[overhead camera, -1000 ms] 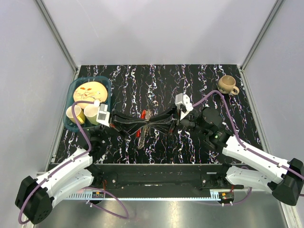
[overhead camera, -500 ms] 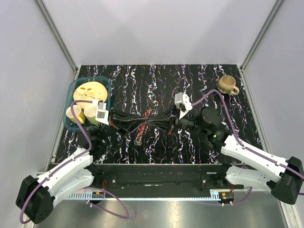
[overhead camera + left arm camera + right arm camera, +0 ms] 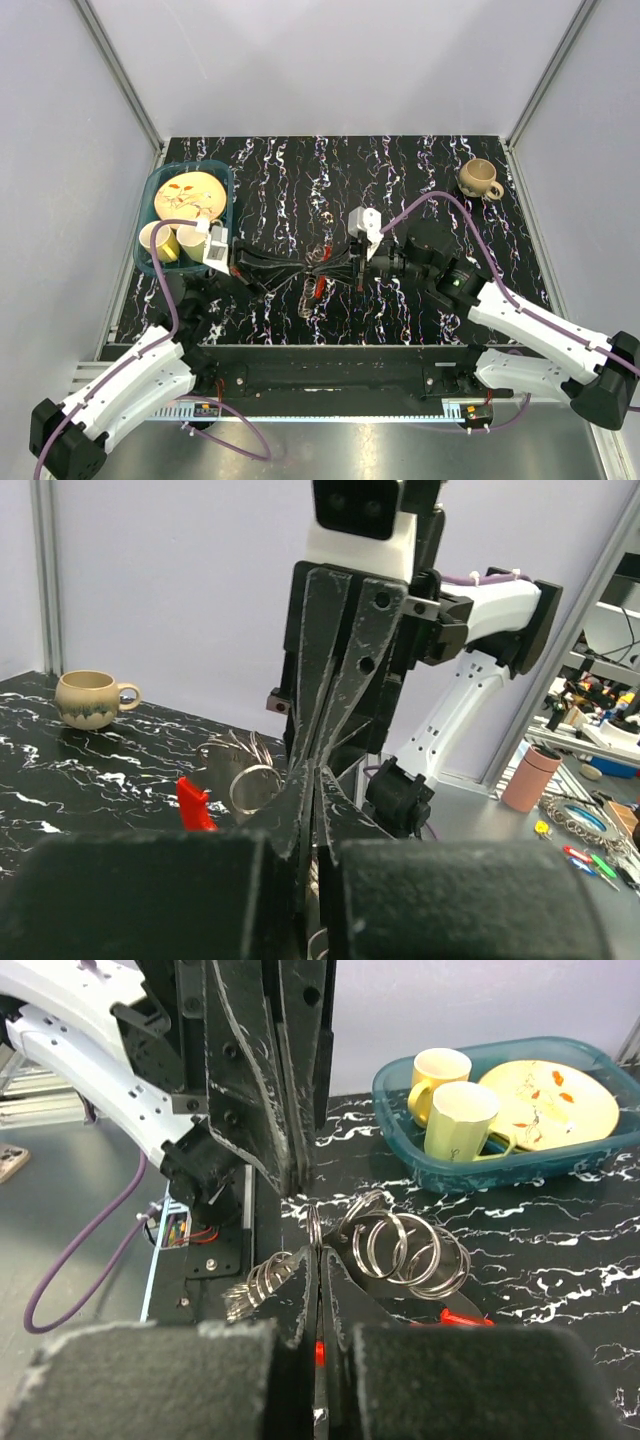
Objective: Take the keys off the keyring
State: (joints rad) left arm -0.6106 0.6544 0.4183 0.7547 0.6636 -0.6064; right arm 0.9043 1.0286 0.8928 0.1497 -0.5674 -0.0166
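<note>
Right now, mid-frame above the desk (image 3: 420, 170), the right fingers (image 3: 295, 1290) sit clamped on the keyring (image 3: 400, 1250); the left fingers (image 3: 290, 820) are pressed together just opposite.

Two claws (image 3: 308, 785) (image 3: 318, 1255), three mugs (image 3: 480, 179), one plate (image 3: 190, 190), one tub (image 3: 226, 172).

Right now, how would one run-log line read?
left gripper: shut | right gripper: shut on keyring | keys: on keyring | task: not done
</note>
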